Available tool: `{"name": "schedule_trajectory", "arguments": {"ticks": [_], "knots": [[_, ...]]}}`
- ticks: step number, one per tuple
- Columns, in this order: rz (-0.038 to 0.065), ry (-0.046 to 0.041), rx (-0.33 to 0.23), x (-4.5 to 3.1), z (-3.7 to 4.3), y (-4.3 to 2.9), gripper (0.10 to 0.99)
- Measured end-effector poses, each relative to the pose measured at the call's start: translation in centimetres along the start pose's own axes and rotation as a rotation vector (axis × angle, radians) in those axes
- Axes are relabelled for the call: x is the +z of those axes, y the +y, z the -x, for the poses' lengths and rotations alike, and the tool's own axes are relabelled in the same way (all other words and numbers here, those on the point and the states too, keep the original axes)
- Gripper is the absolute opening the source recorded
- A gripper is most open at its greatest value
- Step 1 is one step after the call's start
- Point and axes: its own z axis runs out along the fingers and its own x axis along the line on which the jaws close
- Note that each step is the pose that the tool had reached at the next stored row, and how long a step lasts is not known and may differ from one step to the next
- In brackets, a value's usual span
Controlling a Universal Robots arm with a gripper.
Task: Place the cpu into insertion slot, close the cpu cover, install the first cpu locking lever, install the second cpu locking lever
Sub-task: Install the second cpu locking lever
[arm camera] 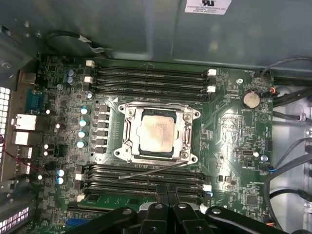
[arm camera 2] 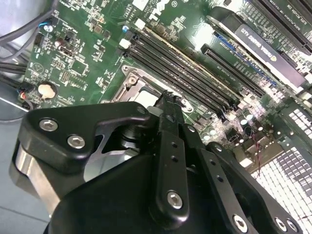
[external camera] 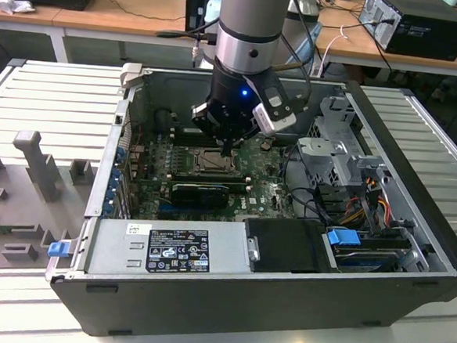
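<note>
In the first wrist view the cpu (arm camera: pixel 157 132) lies flat in the insertion slot (arm camera: pixel 127 139) on the green motherboard (arm camera: pixel 234 146), with the cpu cover (arm camera: pixel 186 127) shut down around it; a thin lever (arm camera: pixel 151 170) slants loose beside the socket. The gripper (external camera: pixel 228 149) hangs just above the socket inside the open computer case (external camera: pixel 204 295); its fingers (arm camera: pixel 167 195) are pressed together, holding nothing.

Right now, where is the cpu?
In the first wrist view the cpu sits in the insertion slot, framed by the cpu cover, between memory slot banks.
</note>
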Motion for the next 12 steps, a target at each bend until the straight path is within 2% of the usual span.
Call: {"name": "schedule_trajectory", "arguments": {"ticks": [6, 12], "knots": [[0.001, -0.0003, 0.004, 0.76, -0.41, -0.03, 0.106], [0.001, -0.0002, 0.009, 2.1, -0.65, -0.13, 0.106]]}}
